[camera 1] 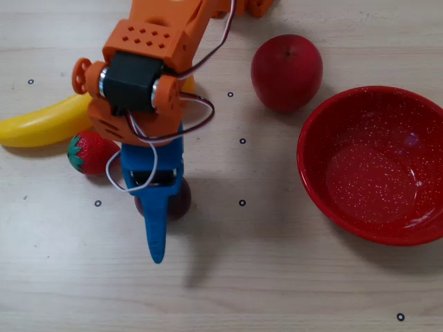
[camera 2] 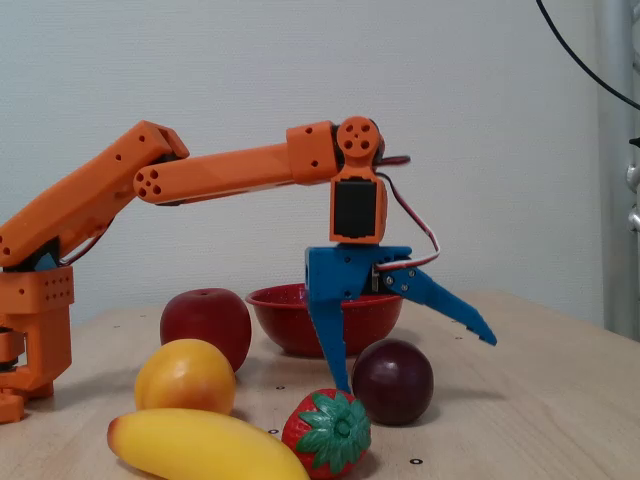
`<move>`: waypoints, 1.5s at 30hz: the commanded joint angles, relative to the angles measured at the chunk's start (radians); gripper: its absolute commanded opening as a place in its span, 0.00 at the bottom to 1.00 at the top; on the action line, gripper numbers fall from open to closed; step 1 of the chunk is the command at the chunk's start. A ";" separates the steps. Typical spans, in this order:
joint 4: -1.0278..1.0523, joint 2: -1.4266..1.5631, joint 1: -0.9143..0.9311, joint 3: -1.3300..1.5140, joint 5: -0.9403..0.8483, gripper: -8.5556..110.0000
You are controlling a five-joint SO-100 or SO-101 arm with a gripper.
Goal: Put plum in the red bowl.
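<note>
In the fixed view the gripper (camera 2: 415,362) hangs over the plum (camera 2: 393,381) with its jaws spread wide, one blue finger (camera 2: 328,330) pointing down just left of the fruit, the other angled out above its right side; it grips nothing. The plum rests on the table (camera 1: 291,277) beside the strawberry (camera 1: 86,153), well apart from the red bowl (camera 1: 318,187); the overhead view shows the arm covering most of it

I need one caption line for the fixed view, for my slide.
Open gripper lowered around the plum, with the red bowl behind.
</note>
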 commanded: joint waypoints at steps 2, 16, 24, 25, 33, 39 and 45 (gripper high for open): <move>-0.005 0.054 0.034 -0.086 0.025 0.57; -0.034 0.031 0.011 -0.084 0.015 0.57; -0.037 0.026 -0.014 -0.086 0.009 0.56; -0.038 0.026 -0.017 -0.086 0.009 0.56; -0.038 0.026 -0.029 -0.091 0.012 0.55; -0.035 0.026 -0.034 -0.087 0.012 0.53; -0.028 0.028 -0.037 -0.083 0.026 0.53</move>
